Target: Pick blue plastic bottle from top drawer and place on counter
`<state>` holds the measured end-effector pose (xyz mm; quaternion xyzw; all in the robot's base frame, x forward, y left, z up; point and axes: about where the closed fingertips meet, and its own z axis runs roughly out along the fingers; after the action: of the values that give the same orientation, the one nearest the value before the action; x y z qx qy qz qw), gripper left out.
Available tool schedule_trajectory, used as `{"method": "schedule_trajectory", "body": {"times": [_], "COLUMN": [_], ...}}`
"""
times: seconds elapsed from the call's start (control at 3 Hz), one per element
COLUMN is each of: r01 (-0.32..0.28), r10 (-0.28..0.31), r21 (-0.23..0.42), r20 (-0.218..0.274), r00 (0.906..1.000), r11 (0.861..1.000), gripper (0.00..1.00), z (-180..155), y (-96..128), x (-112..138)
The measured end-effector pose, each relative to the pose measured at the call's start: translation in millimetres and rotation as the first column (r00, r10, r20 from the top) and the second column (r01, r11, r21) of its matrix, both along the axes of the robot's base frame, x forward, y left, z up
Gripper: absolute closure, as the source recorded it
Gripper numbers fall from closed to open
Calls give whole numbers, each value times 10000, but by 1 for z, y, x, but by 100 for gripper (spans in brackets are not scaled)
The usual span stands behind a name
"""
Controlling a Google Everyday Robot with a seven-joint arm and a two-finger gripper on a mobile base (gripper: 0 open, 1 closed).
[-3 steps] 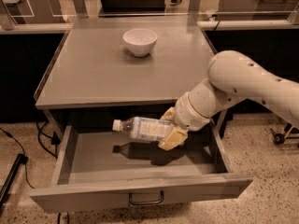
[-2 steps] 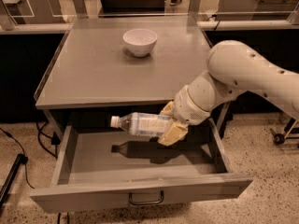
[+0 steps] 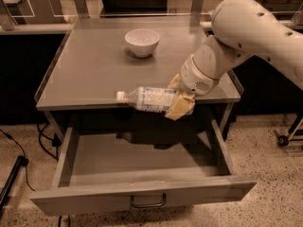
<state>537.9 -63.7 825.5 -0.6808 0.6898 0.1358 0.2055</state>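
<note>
Grey counter (image 3: 85,74) is seen across the upper middle of the frame, with low rims along its sides. A white bowl (image 3: 142,41) is set on it toward the back, well apart from everything else.

At frame centre the blue plastic bottle (image 3: 149,98) is held lying sideways, level with the counter's front edge, white cap pointed to frame left. It is raised clear above the top drawer (image 3: 142,162). Whether it touches the counter's edge cannot be told.

The bottle's base end is clamped by the gripper (image 3: 174,99), just right of centre. Its tan fingers (image 3: 179,110) are closed on the bottle, one above and one below. The white arm (image 3: 255,27) is seen entering from the upper right, and its rounded wrist is located over the counter's front right corner.

The drawer is pulled fully open in the lower half of the frame. Only a dark shadow is seen on its grey interior, under the bottle. A dark bar handle (image 3: 148,202) is mounted at bottom centre of the front panel.

Speckled floor (image 3: 265,169) is seen at lower right, black cables (image 3: 14,145) at lower left, and a caster wheel (image 3: 283,140) at the right edge.
</note>
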Motion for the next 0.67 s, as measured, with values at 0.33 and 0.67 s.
{"method": "schedule_trajectory", "body": {"times": [0.33,0.67], "r01": [-76,-132], "r10": [80,145], "r21": [-231,-425], "r20": [145,295], "r00": [9999,9995], "r11": [9997,9990], "gripper": [100,100], "z": [6,16], "y": [4,8], "x": [4,13]}}
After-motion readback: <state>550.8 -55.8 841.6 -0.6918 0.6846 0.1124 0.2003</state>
